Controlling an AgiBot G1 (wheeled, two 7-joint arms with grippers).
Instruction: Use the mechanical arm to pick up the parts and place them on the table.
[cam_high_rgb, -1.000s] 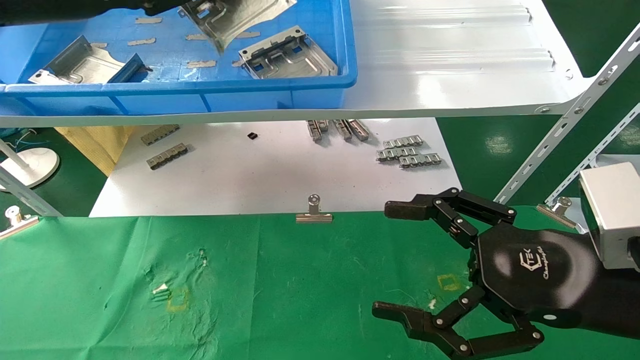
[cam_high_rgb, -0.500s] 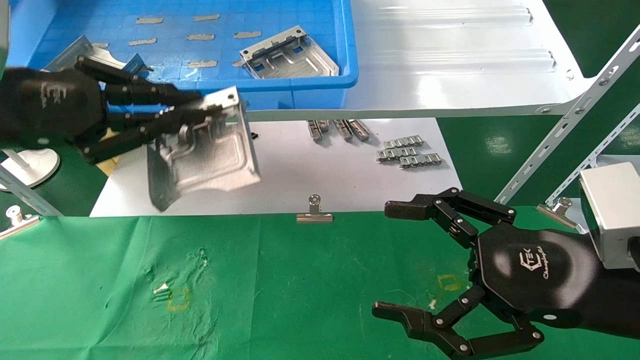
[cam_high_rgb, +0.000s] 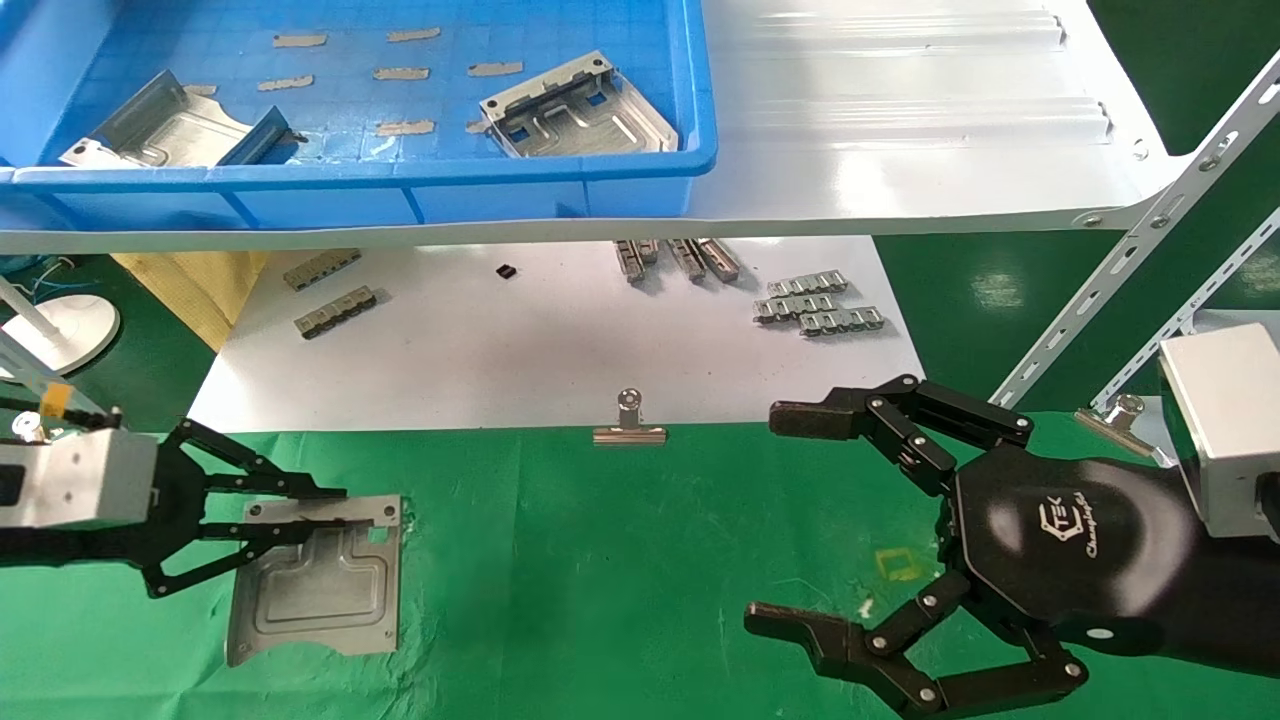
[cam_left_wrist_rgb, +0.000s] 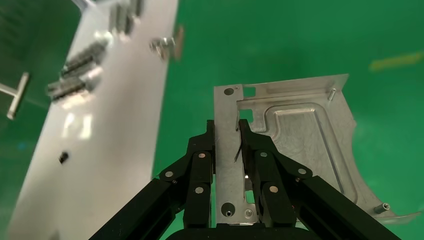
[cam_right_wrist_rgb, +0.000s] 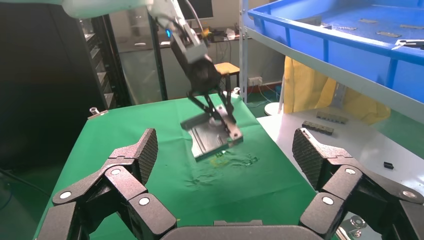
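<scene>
My left gripper is shut on the folded rim of a silvery stamped part, held low over the left of the green-cloth table. I cannot tell whether the part touches the cloth. In the left wrist view the black fingers clamp the part's rim strip, and the plate extends beyond them. The right wrist view shows the same part tilted above the cloth. Two more parts lie in the blue bin. My right gripper hovers open and empty at the table's right.
The bin stands on a glossy white shelf. Below it, a white board carries small grey linked strips. A binder clip grips the cloth's far edge. Slanted metal struts rise at the right.
My left gripper has carried the part out of the blue bin, over the shelf edge and down to the left of the green table. The right arm has not moved.
</scene>
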